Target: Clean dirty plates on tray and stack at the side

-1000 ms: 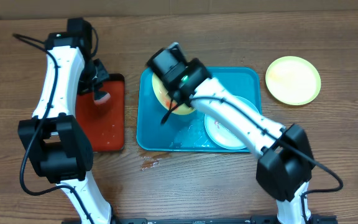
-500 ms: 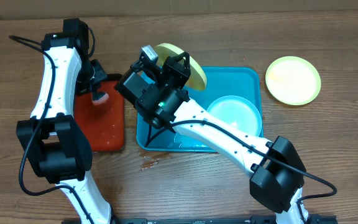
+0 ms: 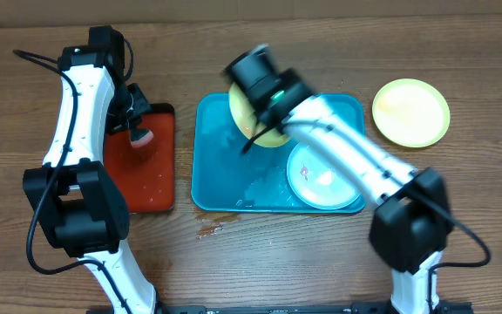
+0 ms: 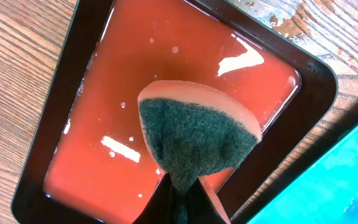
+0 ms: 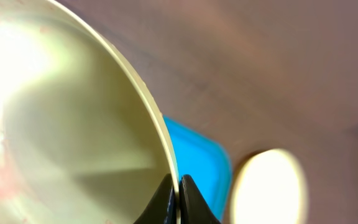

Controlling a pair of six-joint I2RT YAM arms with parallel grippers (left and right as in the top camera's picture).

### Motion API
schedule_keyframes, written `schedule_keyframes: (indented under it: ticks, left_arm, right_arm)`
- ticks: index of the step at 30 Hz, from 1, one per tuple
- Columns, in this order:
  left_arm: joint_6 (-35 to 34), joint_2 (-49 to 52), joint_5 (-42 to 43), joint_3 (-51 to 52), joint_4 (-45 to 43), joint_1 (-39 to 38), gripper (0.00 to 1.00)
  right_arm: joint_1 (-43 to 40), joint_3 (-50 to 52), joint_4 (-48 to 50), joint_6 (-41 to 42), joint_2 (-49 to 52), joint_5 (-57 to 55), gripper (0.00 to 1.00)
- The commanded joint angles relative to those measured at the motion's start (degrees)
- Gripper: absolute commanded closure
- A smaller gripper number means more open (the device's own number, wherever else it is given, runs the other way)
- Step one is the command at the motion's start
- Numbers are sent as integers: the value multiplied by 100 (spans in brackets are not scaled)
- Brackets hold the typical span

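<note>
Held yellow-green plate (image 5: pixel 73 137): rim pinched between the right fingers (image 5: pixel 166 196), clenched tight on its edge. Faint reddish smear on its inner face, low left in the wrist view. From overhead it sits over the far part of the light-blue tray (image 3: pixel 220 166), and I cannot tell if it touches the tray.

Mint-green plate (image 3: pixel 316 187): lies flat in the tray's near-right corner, with small orange-red marks on its whitish centre.

Second yellow-green plate (image 3: pixel 410 112): alone on the bench (image 3: pixel 260 262), beyond the tray's right end and apart from it.

Left of the blue tray is a red tray with a black rim (image 3: pixel 146 179), its floor wet and glossy. The left fingers (image 4: pixel 194 202) are clamped on a sponge (image 4: pixel 194 140), green scouring face up and pink foam at the edge, over the red tray. Small wet spots on the bench by the blue tray's near-left corner.
</note>
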State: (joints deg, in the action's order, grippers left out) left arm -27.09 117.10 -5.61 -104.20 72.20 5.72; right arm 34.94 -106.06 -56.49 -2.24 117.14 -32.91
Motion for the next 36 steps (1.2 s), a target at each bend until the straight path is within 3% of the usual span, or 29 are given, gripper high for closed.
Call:
schedule_keyframes:
  ticks: [1, 4, 13, 20, 27, 28, 31, 34, 36]
  left_arm:
    - [-55, -201, 92, -96, -7, -22, 96]
    - [-48, -201, 120, -96, -9, -42, 96]
    - [-33, -201, 120, -96, -72, -155, 96]
    - [-13, -201, 118, -96, -96, -256, 96]
    - [9, -201, 118, -96, -92, -282, 96]
    - [9, -201, 118, -96, -94, -282, 96]
    - [9, -201, 118, -96, -90, -282, 96]
    - [9, -201, 118, -96, -90, -282, 96]
    - [7, -201, 120, -96, -92, -282, 96]
  right_arm:
    - [-1091, -96, -153, 595, -516, 3095, 96]
    - [-2402, -90, -595, 595, -472, 4435, 96]
    - [-5031, -72, -1067, 595, -22, 4562, 96]
    - [-5779, -72, -964, 721, 400, 4406, 96]
    - [-5906, -22, -868, 715, 664, 4135, 96]
    - [-5886, -7, -837, 715, 667, 4135, 93]
    - [-5812, -7, -835, 717, 667, 4135, 73]
    - [-5689, -7, -905, 704, 667, 4419, 37]
    - [-5552, -7, -990, 407, 667, 4835, 32]
